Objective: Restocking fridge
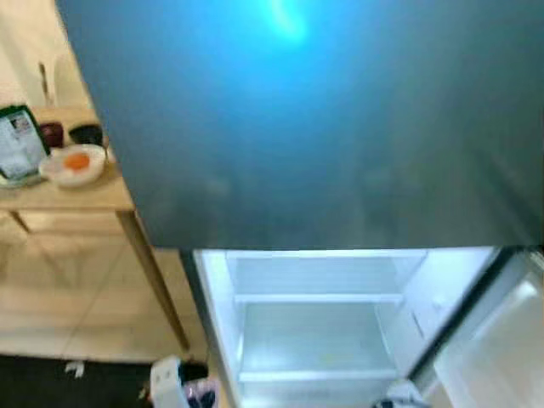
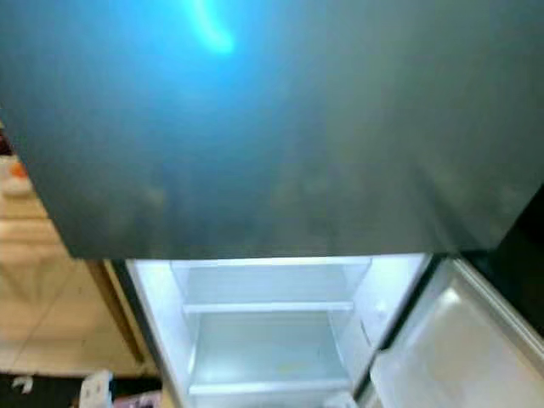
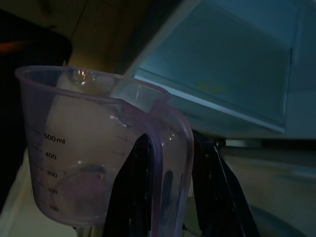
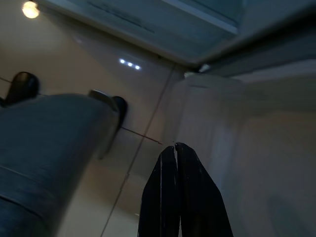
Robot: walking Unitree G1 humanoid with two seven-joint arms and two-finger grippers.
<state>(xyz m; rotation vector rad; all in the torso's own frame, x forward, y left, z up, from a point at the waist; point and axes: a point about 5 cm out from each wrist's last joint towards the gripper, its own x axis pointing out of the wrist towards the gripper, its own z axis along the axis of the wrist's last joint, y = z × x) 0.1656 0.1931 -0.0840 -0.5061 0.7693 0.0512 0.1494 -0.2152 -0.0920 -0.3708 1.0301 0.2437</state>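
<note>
Your left jaws (image 3: 170,197) clamp the measuring jug (image 3: 98,148) handle, keeping it upright toward the fridge shelf (image 3: 217,94); right jaws (image 4: 176,153) pressed together, empty.

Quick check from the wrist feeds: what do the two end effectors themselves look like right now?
The left end effector has two long black fingers, flat and glossy, broad at the base and narrowing toward the tips. The right end effector is the same type: two black fingers tapering to slim rounded tips. No cables or markings can be made out on either in this dim light.
</note>
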